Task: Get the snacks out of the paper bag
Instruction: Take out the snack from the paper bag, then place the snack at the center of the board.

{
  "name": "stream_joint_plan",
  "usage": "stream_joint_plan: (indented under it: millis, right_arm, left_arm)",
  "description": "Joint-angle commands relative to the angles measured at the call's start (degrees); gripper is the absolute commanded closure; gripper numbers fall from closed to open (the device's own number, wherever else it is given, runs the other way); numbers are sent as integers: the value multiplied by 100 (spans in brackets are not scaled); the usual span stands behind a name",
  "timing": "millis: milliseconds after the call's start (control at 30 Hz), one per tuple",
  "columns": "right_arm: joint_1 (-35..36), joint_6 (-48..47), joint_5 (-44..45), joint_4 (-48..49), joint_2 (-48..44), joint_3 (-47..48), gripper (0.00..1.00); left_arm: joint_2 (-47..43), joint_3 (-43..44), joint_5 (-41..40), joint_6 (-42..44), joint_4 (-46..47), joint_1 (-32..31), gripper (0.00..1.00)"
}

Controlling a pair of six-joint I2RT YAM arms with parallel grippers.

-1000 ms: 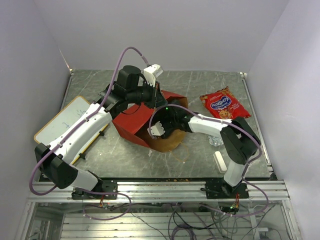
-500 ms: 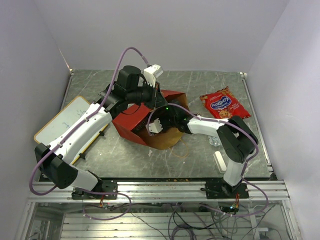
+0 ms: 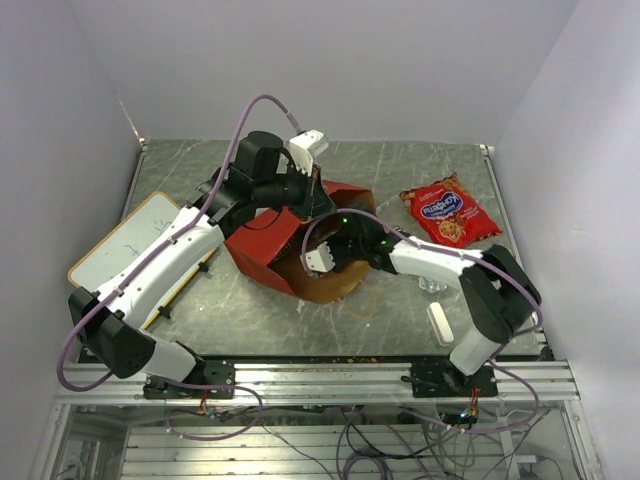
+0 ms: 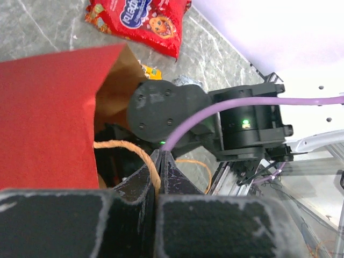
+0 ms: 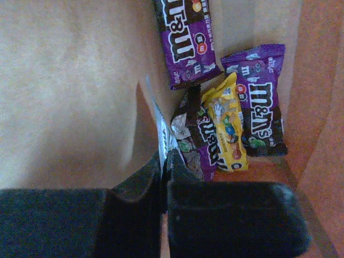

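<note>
The paper bag (image 3: 262, 250) lies on its side mid-table, red outside, brown mouth facing the near right. My left gripper (image 4: 159, 161) is shut on its tan loop handle (image 4: 121, 146) and holds the bag's upper edge up. My right gripper (image 5: 165, 158) is deep inside the bag, shut on the edge of a silver wrapper (image 5: 161, 129). Ahead of it on the bag's floor lie purple packets (image 5: 185, 40), a yellow packet (image 5: 228, 123) and a brown-purple one (image 5: 204, 142). The large red packet (image 3: 448, 212) lies on the table at the right.
A yellow-framed whiteboard (image 3: 130, 245) lies at the left under my left arm. Near my right arm's base sits a small white block (image 3: 440, 323). Small loose wrappers (image 3: 432, 284) lie between the bag and the block. The bag's second handle (image 3: 362, 300) loops onto the table.
My right gripper has gone from open to shut on the silver wrapper inside the bag, and its elbow has swung to the right. The left arm has held still.
</note>
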Motion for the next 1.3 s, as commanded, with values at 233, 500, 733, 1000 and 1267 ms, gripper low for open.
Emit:
stream_joint_plan:
  millis: [233, 500, 733, 1000, 1267]
  right_arm:
    - [23, 1399, -297, -320, -2258, -687, 100]
    - [10, 2494, 5, -373, -3258, -860, 100]
    - [8, 3638, 1193, 675, -4130, -1262, 100]
    - [5, 5099, 3890, 2462, -3955, -838, 100]
    - [-422, 5678, 5561, 2691, -3202, -255, 100]
  left_arm:
    - [-50, 129, -331, 36, -49, 1, 93]
    - [-165, -13, -412, -68, -32, 10, 93]
    - [-232, -62, -811, -179, -102, 28, 93]
    - [-320, -84, -1026, -308, -174, 63, 93]
    - [-380, -121, -1016, -409, -116, 63, 93]
